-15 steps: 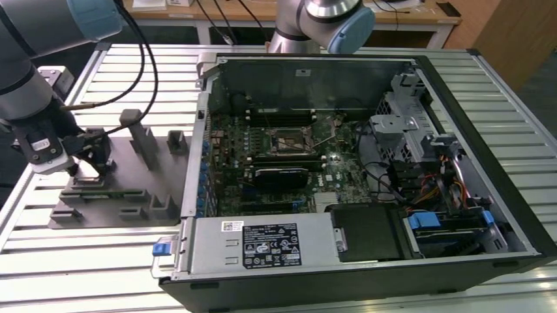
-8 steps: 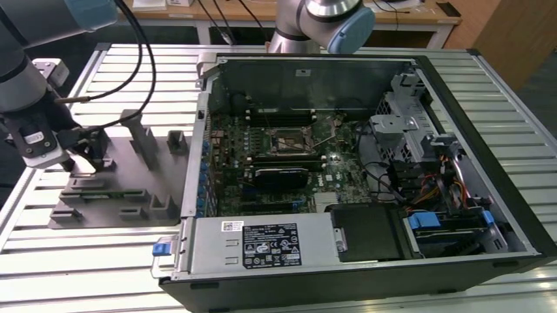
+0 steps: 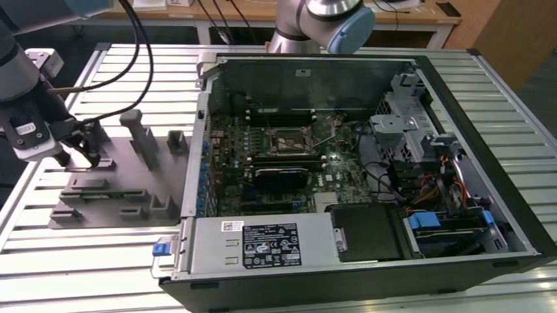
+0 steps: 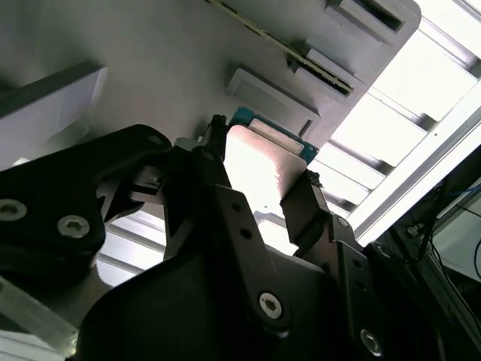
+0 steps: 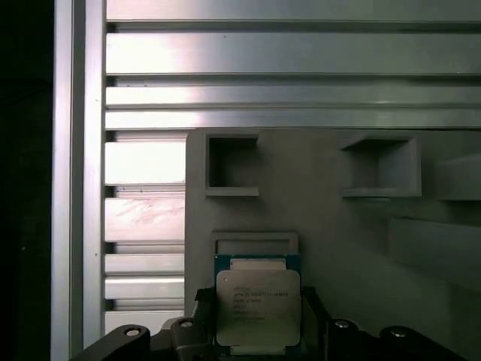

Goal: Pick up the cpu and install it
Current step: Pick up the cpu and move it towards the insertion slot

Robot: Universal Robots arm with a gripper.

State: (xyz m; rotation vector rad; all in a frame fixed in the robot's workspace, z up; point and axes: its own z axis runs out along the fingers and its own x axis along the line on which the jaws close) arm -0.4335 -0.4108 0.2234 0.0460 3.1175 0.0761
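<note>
The cpu [image 5: 258, 308], a flat square chip with a silver top plate and a thin green rim, sits between my fingers, just off a shallow rectangular pocket of the grey fixture plate [image 5: 316, 210]. In the second wrist view the cpu [image 4: 259, 169] has a dark finger [image 4: 214, 154] against one edge and another against the opposite edge. My gripper [image 3: 77, 156] hangs over the fixture plate [image 3: 122, 186] at the exterior view's left, shut on the cpu. The motherboard's open socket [image 3: 286, 140] lies in the middle of the open computer case [image 3: 487, 130].
The fixture plate carries upright posts [image 3: 139, 137] and a long memory stick [image 3: 100, 193]. A grey power supply box [image 3: 261, 244] fills the case's near corner, with drive cages and cables [image 3: 418, 163] at the exterior view's right. My own arm's base [image 3: 322, 23] stands behind the case.
</note>
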